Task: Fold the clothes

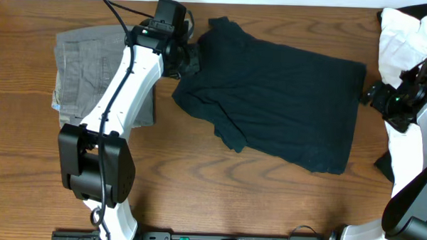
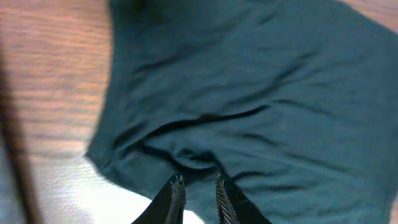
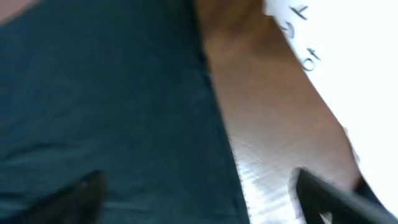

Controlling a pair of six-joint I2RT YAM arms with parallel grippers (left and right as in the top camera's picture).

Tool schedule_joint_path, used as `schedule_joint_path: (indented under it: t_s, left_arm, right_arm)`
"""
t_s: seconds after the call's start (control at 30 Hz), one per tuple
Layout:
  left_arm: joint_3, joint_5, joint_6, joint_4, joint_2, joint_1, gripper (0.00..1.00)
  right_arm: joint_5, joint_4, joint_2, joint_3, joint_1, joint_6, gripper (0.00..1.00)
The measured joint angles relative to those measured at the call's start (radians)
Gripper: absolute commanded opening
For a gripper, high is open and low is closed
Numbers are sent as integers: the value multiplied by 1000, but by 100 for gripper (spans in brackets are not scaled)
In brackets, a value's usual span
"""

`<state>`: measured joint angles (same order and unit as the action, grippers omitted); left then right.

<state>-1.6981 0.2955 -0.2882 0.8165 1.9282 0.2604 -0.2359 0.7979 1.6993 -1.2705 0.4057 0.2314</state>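
- Your left gripper [image 2: 199, 190] shows at the lower middle of its wrist view. Its jaws are nearly together, above the black T-shirt [image 1: 285, 101], with nothing between them.
- Your right gripper [image 3: 205, 199] is spread wide across the shirt's edge and holds nothing.
- The shirt lies spread across the centre of the overhead frame, with the grey-green trousers [image 1: 80, 65] at upper left and the white garment [image 1: 405, 37] at upper right.

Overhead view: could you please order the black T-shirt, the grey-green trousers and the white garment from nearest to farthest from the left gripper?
1. The black T-shirt, its edge right at the left gripper.
2. The grey-green trousers, further to the left.
3. The white garment, far off in the top right corner of the view.
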Motion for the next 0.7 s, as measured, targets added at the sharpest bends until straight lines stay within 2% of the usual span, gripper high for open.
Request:
schedule_joint_path:
  t_s: [0.13, 0.17, 0.2, 0.5, 0.7]
  left_arm:
    - [0, 25, 27, -29, 0, 29, 20]
    - [0, 24, 32, -35, 0, 38, 20]
    - [0, 21, 35, -39, 0, 46, 20]
    - [3, -73, 54, -40, 0, 89, 20]
    - [10, -93, 54, -44, 0, 89, 20]
  right_arm:
    - [-26, -6, 0, -12, -18, -23, 14]
    - [-27, -5, 1, -24, -26, -28, 4]
    - [-25, -1, 4, -47, -41, -30, 1]
    - [69, 65, 109, -363, -138, -39, 1]
    - [116, 113, 339, -560, -142, -59, 1]
